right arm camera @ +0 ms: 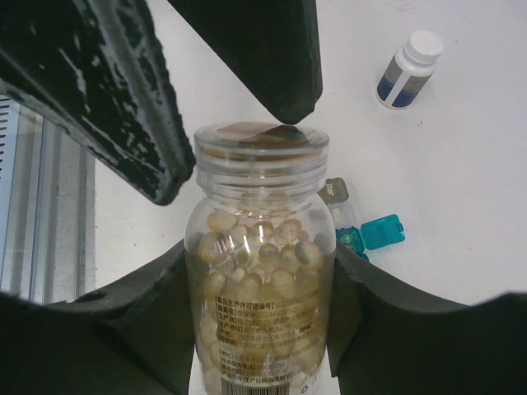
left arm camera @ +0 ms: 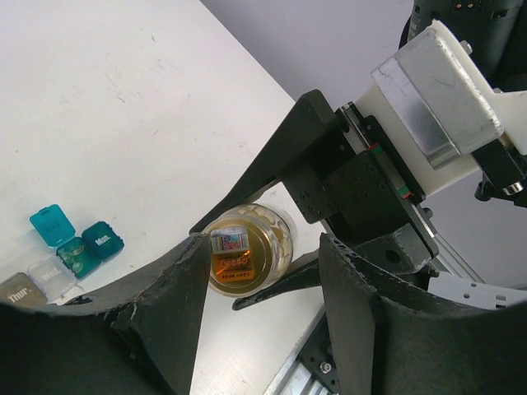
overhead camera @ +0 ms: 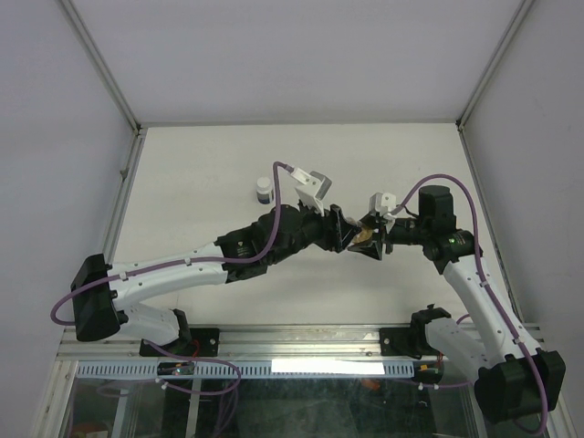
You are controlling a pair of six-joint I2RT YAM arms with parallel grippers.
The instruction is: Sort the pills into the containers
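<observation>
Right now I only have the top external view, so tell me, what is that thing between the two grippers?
Observer: A clear bottle full of pale pills. The right gripper is shut on its body.
Operator: Does the left one have the cap?
Observer: Not gripped. The left gripper is open, its fingers straddling the amber cap, which is on the bottle.
Operator: I can't see the containers anywhere.
Observer: The left wrist view shows a cluster of small teal and grey boxes on the table. One teal lid is flipped open.
</observation>
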